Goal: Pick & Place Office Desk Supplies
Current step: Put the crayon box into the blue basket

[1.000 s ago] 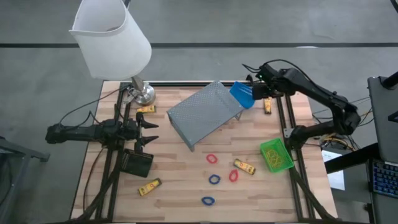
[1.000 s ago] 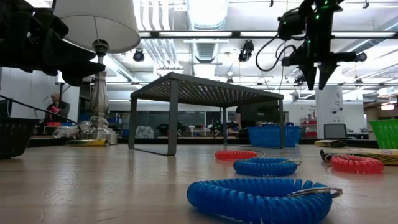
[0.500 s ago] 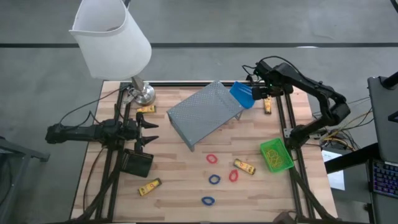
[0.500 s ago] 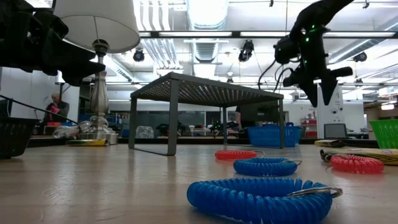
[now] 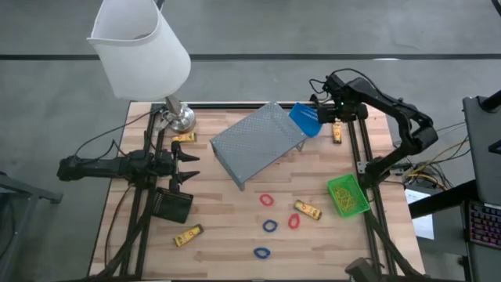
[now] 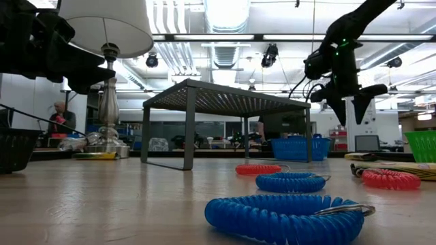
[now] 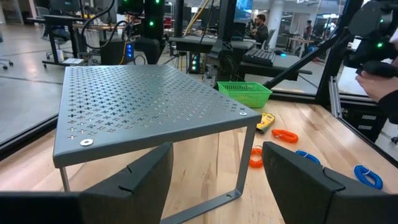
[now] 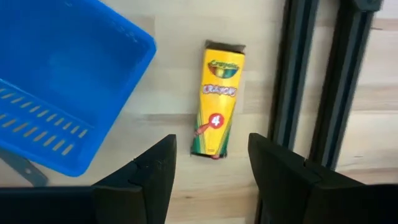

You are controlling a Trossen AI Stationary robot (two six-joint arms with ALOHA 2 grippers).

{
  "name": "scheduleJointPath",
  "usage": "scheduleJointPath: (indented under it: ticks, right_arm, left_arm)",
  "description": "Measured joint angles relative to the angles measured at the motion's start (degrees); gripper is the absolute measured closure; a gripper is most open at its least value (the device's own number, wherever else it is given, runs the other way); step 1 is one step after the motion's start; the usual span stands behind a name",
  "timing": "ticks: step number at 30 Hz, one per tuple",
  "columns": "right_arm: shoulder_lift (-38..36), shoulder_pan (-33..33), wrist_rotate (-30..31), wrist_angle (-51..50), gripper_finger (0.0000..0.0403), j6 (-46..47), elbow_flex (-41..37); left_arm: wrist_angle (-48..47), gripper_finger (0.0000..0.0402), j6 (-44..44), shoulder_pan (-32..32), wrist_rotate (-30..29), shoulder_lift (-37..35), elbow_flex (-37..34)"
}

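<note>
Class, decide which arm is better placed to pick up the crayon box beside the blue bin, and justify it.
The right. Its open gripper hangs directly above the crayon box by the blue bin; the left gripper waits across the table.

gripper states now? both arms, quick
Left gripper: open, empty, facing the grey metal shelf.
Right gripper: open, empty, above the yellow crayon box beside the blue bin.

Four yellow crayon boxes (image 5: 337,132), two blue coils (image 5: 270,226), two red coils (image 5: 268,200) and three bins (image 5: 347,196) are counted.
</note>
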Motion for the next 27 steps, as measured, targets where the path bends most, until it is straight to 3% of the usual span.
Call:
scheduleJointPath:
  ticks: [20,27]
  right_arm:
    - [0.03,3.42,7.47,7.29,0.0204,3.32,-6.71]
    - [0.02,3.77,7.35,7.91,0.0204,5.74,-8.35]
  left_arm:
    - [-0.02,0.0148,0.0,-0.01,0.02,0.0,0.0]
    - [-0.02,0.0148,0.0,-0.01,0.01,0.0,0.0]
